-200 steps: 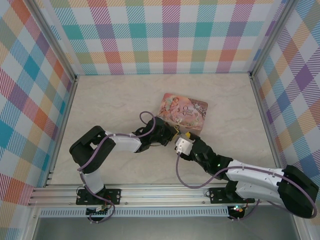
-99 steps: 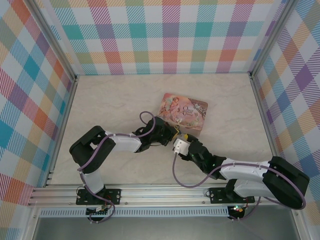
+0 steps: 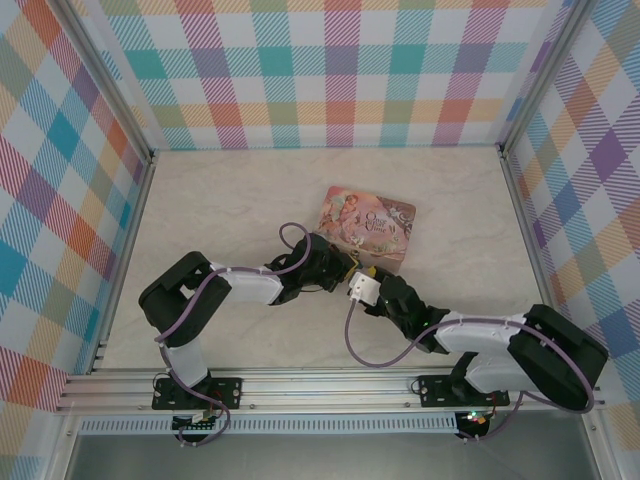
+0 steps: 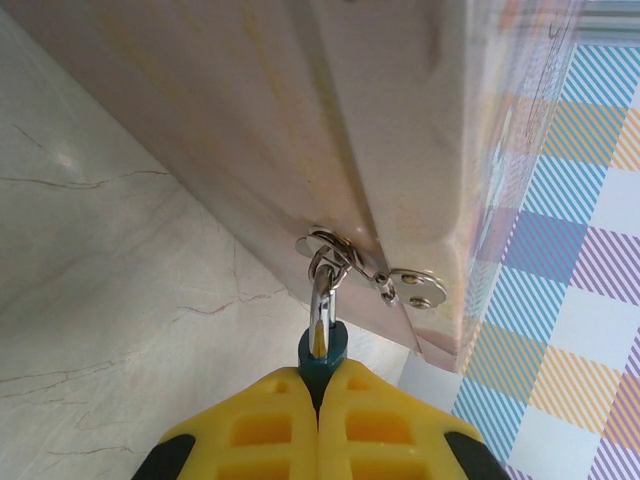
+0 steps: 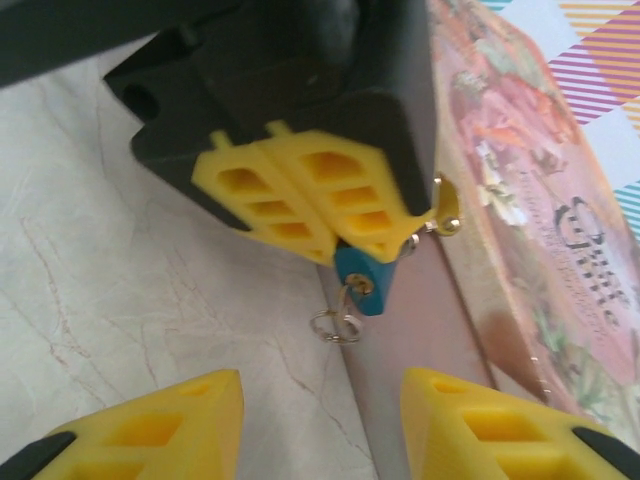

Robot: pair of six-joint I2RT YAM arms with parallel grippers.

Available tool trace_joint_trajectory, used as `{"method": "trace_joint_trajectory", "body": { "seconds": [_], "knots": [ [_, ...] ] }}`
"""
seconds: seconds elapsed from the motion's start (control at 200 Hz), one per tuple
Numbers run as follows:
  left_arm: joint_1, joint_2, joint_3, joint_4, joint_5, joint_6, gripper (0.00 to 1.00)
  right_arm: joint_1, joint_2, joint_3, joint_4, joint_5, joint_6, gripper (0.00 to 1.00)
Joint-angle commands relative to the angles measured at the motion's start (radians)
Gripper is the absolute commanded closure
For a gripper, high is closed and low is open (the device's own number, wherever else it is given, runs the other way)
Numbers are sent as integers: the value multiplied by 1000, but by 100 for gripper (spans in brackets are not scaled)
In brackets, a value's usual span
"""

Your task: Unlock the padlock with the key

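Judging by the shackle threaded through the hasp, the unlock is not yet done. The pink tin is seen shut just ahead of the left claw, contents hidden. That left claw is clamped on the padlock. The right claw is held apart, empty, padlock just beyond its tips. The key appears seated in the padlock base; turning is left.

Left pincer tight together, right pincer agape.

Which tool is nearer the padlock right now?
Left. The left tool is clamped on the padlock, on its teal body, beside the pink tin. The right tool sits just short of it, jaws apart, nothing between them.
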Motion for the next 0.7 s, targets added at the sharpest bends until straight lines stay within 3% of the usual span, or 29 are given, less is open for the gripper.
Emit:
{"method": "trace_joint_trajectory", "body": {
  "seconds": [0.0, 0.7],
  "knots": [
    [-2, -25, 27, 45, 23, -18, 100, -13, 26, 36, 74, -31, -28, 56],
    [-2, -2, 33, 71, 38, -37, 100, -57, 90, 95, 78, -70, -41, 68]
  ]
}}
